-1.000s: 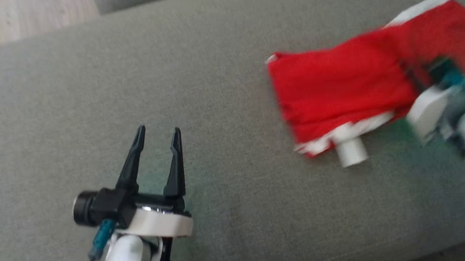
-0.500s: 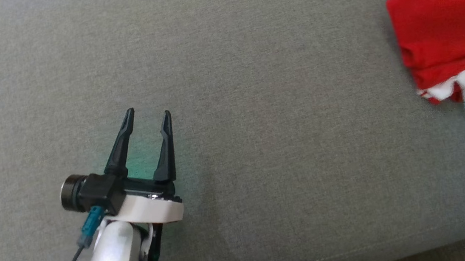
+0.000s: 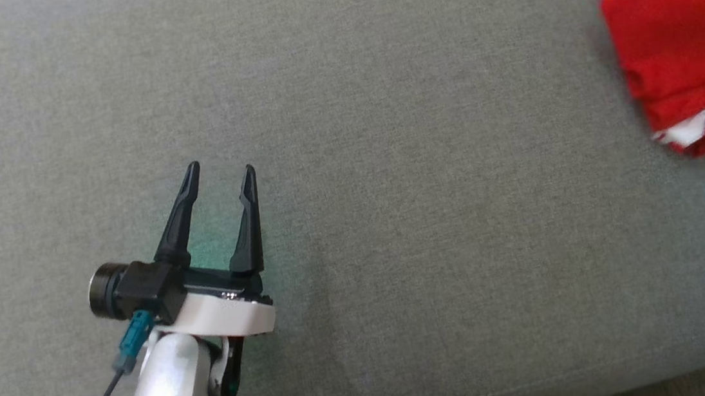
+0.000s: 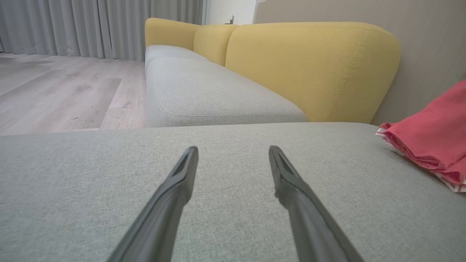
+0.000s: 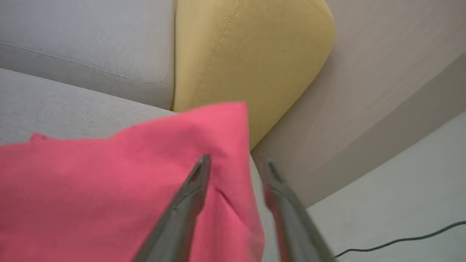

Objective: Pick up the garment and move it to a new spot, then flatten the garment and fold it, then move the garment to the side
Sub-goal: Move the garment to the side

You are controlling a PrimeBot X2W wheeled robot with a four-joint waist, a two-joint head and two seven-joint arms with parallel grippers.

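Note:
The garment (image 3: 674, 44) is red with white trim and lies folded on the grey cushion (image 3: 387, 156) at the far right of the head view. My left gripper (image 3: 221, 166) hovers open at the lower left, far from the cloth, with nothing between its fingers. In the left wrist view the left gripper (image 4: 233, 148) points across bare cushion, with the garment (image 4: 433, 138) off to the right. The right gripper (image 5: 236, 160) has its fingers apart over the garment's (image 5: 109, 189) right edge, blurred; no cloth is pinched between them.
A yellow backrest (image 4: 309, 65) and a second grey seat (image 4: 204, 91) lie beyond the cushion, with wooden floor (image 4: 54, 91) to the left. In the right wrist view the yellow backrest (image 5: 247, 54) meets a beige wall, and a dark cable (image 5: 400, 240) lies on the pale floor.
In the head view the garment has moved right and now sits at the right edge. The right gripper held the garment a second ago; its fingers have since parted. The left gripper kept its pose.

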